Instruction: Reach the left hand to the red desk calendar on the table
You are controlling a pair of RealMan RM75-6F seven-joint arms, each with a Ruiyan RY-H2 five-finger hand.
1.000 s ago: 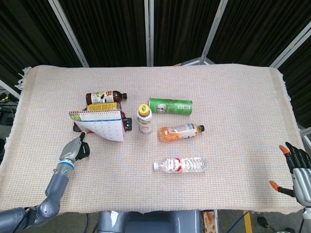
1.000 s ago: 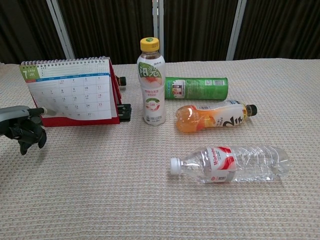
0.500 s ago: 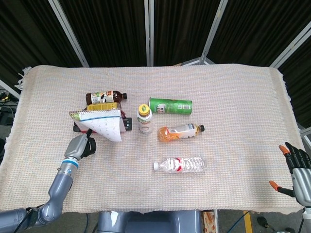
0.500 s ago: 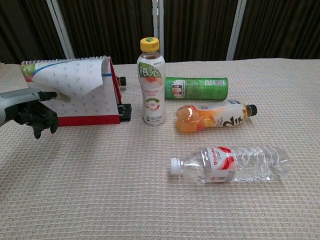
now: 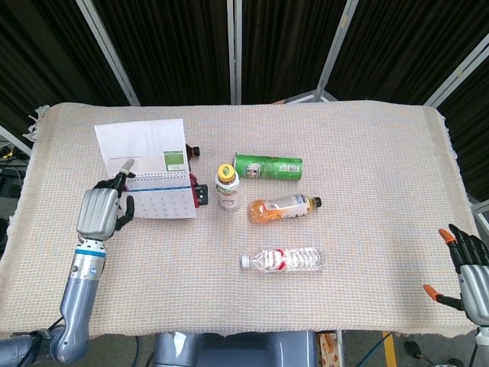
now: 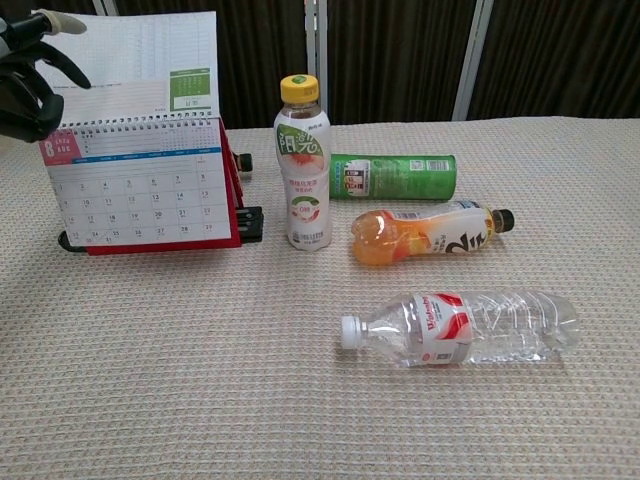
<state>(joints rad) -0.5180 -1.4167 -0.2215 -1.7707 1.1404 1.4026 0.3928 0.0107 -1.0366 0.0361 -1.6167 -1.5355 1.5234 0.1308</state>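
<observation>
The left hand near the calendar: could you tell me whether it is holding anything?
The left hand holds nothing; its open fingers are in front of the raised page of the red desk calendar.

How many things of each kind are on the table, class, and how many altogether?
Bottles: 4 (yellow-capped upright bottle, orange drink bottle, clear water bottle, dark-capped bottle mostly hidden behind the calendar)
Green canister: 1
Red desk calendar: 1
Total: 6
</observation>
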